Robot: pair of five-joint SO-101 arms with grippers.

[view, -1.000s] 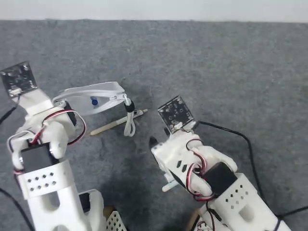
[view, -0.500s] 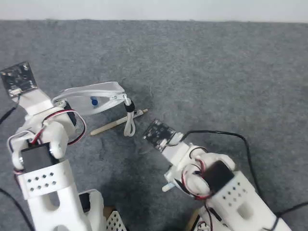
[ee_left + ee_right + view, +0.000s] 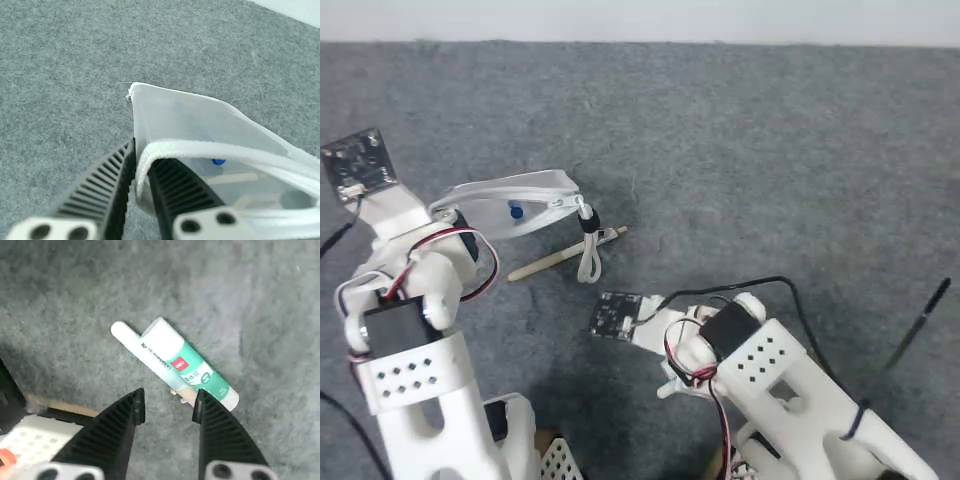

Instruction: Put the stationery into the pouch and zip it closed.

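A: Fig., high view: what sits where?
B: On the grey carpet (image 3: 770,150), the left arm (image 3: 405,350) is at 8 o'clock and the right arm (image 3: 770,380) at 5 o'clock. The pouch (image 3: 520,200) hangs off the carpet at approx. 10 o'clock. A beige pen (image 3: 545,262) lies at the pouch's 5 o'clock, crossed by the strap loop (image 3: 588,279).

A: Changed in the last sec?
B: Right arm only. It pitched fwd. and down, and its wrist board (image 3: 617,315) went from near centre toward 6 o'clock. Left arm + pouch unchanged.

A: Left wrist view?
B: Fingers of the left gripper (image 3: 140,167) are nipped tight on the pouch rim. A blue item (image 3: 217,161) is already inside. Can't tell how far the mouth is open.

A: Right wrist view?
B: Fingers of the right gripper (image 3: 168,396) are moderately parted and empty, poised over the glue stick (image 3: 195,365). It lies flat on the carpet, touching a thinner white stick (image 3: 125,337).

A: Meaning for the task?
B: Prob. set up to pick the glue stick. Loading is unfinished, the pen is also still out, and zipping hasn't begun
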